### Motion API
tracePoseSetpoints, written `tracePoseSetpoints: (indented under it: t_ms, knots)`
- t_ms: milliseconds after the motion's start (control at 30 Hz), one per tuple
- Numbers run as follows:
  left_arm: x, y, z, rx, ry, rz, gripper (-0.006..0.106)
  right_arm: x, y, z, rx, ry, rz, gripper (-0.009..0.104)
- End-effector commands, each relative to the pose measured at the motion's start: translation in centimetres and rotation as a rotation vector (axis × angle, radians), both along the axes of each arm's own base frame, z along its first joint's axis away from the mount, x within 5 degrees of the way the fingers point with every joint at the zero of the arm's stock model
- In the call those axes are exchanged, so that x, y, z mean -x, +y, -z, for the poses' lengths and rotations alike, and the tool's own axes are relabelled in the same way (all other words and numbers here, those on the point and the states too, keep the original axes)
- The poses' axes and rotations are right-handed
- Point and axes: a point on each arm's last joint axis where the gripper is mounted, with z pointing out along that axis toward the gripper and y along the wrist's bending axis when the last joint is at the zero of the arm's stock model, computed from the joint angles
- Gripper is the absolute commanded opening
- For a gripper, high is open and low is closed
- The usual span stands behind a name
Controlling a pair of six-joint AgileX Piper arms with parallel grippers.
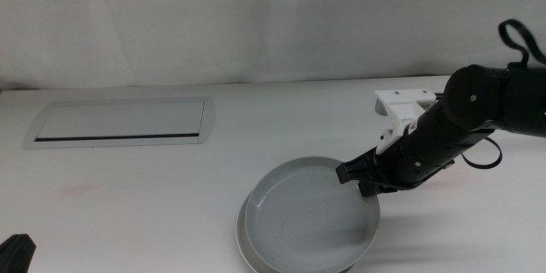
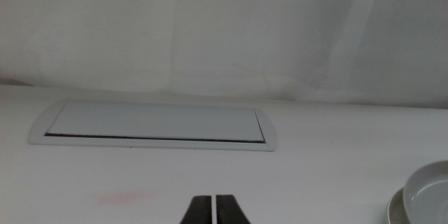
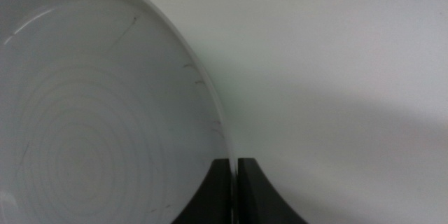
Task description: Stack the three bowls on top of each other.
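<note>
Two stacked bowls, grey bowl (image 1: 311, 215) rim pinched by right gripper (image 1: 357, 177) jaws

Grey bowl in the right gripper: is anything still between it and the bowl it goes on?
Nothing visible. The right gripper is shut on the rim of the grey bowl, which already lies over the white bowl. The left gripper waits near the table's front left. No third bowl is in view.

The light is bright and soft, and the white counter (image 1: 256, 119) looks pale and washed out. A faint shadow lies beside the grey bowl (image 3: 105, 112). Close up, the end effector (image 3: 234, 189) looks blurry.
</note>
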Motion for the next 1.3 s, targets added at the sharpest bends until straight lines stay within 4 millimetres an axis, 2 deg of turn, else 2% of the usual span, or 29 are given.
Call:
tracePoseSetpoints:
  t_ms: [0, 200, 633, 733, 767, 900, 1167, 1267]
  knots:
    - [0.0, 0.0, 0.1, 0.007, -0.012, -0.002, -0.003, -0.2, 0.2, 0.5, 0.0, -0.001, 0.007, -0.003]
    - [0.0, 0.0, 0.1, 0.007, -0.012, -0.002, -0.003, -0.4, 0.4, 1.9, 0.01, 0.026, 0.015, -0.003]
    - [0.0, 0.0, 0.1, 0.004, -0.012, -0.001, -0.003, 0.1, 1.6, 2.1, -0.006, 0.016, -0.003, -0.003]
    - [0.0, 0.0, 0.1, 0.005, -0.012, -0.001, -0.003, 0.1, 1.6, 1.9, -0.006, 0.011, -0.008, 0.023]
    - [0.0, 0.0, 0.1, 0.005, -0.012, -0.001, -0.003, 0.0, 1.6, 1.9, -0.009, 0.005, -0.007, 0.035]
    - [0.0, 0.0, 0.1, 0.005, -0.012, -0.001, -0.003, -0.1, 1.7, 1.4, -0.015, -0.01, -0.014, 0.104]
    - [0.0, 0.0, 0.0, 0.004, -0.019, 0.0, -0.003, -0.1, 1.3, 0.0, 0.01, -0.079, -0.055, 0.103]
    - [0.0, 0.0, 0.0, 0.004, -0.019, 0.0, -0.003, -1.2, 0.2, -2.5, 0.049, -0.166, -0.079, 0.103]
